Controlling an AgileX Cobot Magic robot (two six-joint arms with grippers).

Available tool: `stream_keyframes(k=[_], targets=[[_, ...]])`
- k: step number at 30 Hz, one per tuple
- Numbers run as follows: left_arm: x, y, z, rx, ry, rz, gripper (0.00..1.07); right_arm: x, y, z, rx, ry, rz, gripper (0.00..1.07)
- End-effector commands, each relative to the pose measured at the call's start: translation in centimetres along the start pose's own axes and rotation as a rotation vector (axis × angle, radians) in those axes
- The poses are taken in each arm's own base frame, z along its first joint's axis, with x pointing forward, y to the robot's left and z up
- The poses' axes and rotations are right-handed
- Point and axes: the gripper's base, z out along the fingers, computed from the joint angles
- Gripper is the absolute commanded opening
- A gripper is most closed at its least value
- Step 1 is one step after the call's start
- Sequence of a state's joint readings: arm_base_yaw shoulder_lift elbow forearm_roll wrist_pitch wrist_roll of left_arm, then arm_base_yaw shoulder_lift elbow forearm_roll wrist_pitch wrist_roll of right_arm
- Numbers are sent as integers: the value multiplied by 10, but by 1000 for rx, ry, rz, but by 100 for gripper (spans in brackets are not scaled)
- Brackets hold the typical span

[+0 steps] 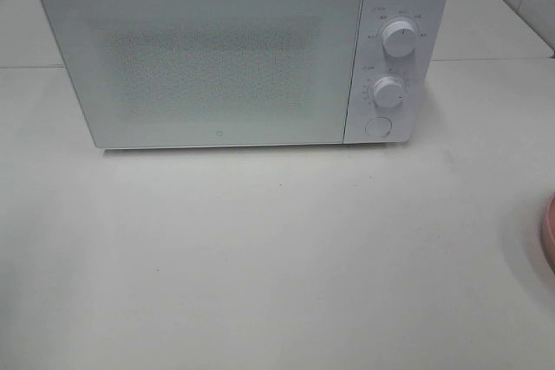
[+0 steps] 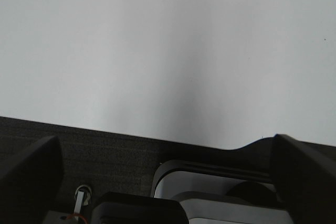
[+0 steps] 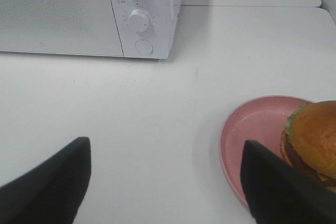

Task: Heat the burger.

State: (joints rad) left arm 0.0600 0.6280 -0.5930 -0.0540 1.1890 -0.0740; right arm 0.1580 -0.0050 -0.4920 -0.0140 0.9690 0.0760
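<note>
Left gripper [image 2: 168, 182] hangs wide apart over the matte white table [image 1: 260, 249]. A boxy white microwave [image 1: 234, 54] has a speckled door and two round knobs. Right gripper [image 3: 168, 182] gapes, empty. The burger [image 3: 312, 140], glossy golden bun with frilly lettuce, sits on a smooth pink plate [image 3: 252, 135].

White table [image 1: 260, 257], microwave [image 1: 225, 49], pink plate [image 3: 252, 129]
</note>
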Motion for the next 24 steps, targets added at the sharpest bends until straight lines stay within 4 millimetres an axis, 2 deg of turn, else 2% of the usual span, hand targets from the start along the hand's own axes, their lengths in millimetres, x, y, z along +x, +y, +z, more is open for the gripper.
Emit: stream_keyframes(k=[1, 3, 9, 14, 24], targets=[[13, 2, -4, 2, -73, 2, 101, 1, 0, -3, 3, -30, -5, 75], [22, 2, -15, 12, -168, 7, 101, 1, 0, -3, 3, -30, -4, 76], [39, 4, -29, 14, -334, 18, 101, 1, 0, -3, 3, -30, -4, 76], [47, 7, -29, -1, -465, 29, 101, 1, 0, -3, 3, -30, -4, 76], [76, 9, -45, 15, -667, 44, 101, 1, 0, -3, 3, -30, -3, 76]])
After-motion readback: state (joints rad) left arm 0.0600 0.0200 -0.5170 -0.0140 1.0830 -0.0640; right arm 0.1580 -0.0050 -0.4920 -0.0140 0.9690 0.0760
